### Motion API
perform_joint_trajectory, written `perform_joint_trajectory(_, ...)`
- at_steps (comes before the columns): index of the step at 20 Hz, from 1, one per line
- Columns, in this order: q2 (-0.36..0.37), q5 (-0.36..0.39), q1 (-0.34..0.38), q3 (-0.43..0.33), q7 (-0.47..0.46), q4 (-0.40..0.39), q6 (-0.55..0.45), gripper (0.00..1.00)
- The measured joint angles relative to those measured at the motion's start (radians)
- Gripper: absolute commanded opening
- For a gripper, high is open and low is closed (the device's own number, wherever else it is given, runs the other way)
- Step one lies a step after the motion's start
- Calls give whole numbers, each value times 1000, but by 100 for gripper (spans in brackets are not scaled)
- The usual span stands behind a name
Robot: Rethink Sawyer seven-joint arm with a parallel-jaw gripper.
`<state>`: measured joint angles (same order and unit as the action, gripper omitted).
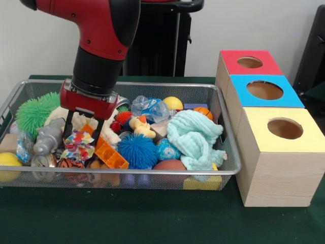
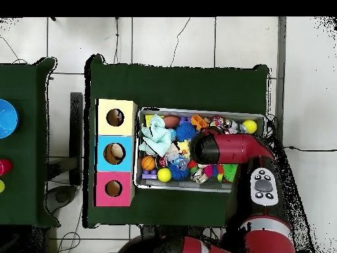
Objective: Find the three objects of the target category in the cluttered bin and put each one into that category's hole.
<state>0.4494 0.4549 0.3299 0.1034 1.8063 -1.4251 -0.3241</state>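
Note:
The wire mesh bin point(image 1: 127, 173) is full of toys; it also shows in the overhead view point(image 2: 197, 111). One knotted fabric ball point(image 1: 77, 144), printed in many colours, lies near the bin's front left. My gripper point(image 1: 83, 134) is open, with one finger on each side of the ball's top. I cannot pick out any other fabric ball in the clutter. The yellow-topped box with its round hole point(image 1: 285, 128) stands to the right of the bin; the hole also shows in the overhead view point(image 2: 115, 117). In the overhead view my arm point(image 2: 220, 148) hides the gripper.
Around the gripper lie a green spiky ball point(image 1: 33, 112), a grey hippo point(image 1: 48, 137) and an orange brick point(image 1: 109, 155). A blue spiky ball point(image 1: 137, 151) and a pale teal cloth point(image 1: 193, 137) lie further right. Blue-topped point(image 1: 264, 90) and red-topped point(image 1: 249, 62) boxes stand behind the yellow one.

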Motion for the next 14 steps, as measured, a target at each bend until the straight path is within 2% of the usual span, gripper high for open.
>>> perform_joint_trajectory(7, -56, 0, -61, 68, 0, 58, 35, 100)
perform_joint_trajectory(14, -78, 0, -70, 85, 0, 85, 37, 100)
